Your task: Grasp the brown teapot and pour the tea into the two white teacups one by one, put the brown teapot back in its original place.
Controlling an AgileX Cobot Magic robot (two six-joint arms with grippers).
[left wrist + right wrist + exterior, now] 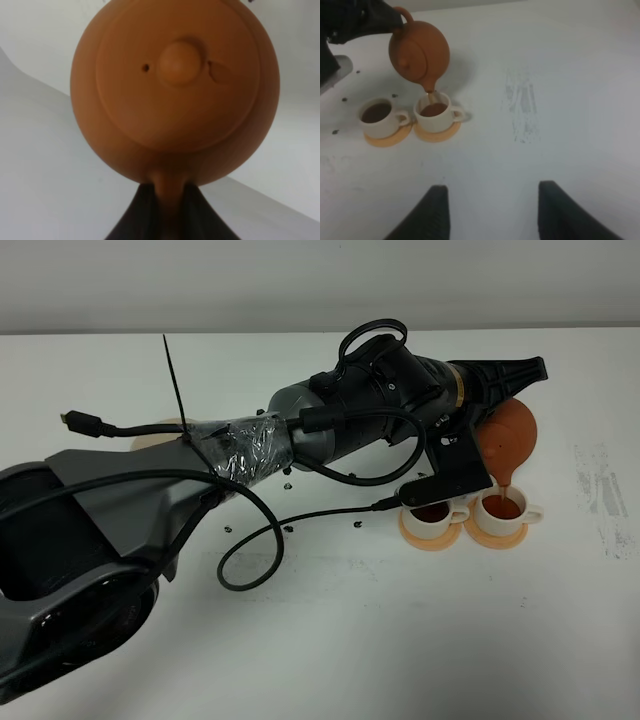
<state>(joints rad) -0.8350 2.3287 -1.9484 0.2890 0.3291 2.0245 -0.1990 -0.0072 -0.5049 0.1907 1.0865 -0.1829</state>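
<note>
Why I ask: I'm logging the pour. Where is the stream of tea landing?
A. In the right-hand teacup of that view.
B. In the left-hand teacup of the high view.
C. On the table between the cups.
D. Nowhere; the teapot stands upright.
A: the left gripper tilts the brown teapot, and tea streams from its spout into the right-hand teacup; the other teacup holds tea too.
</note>
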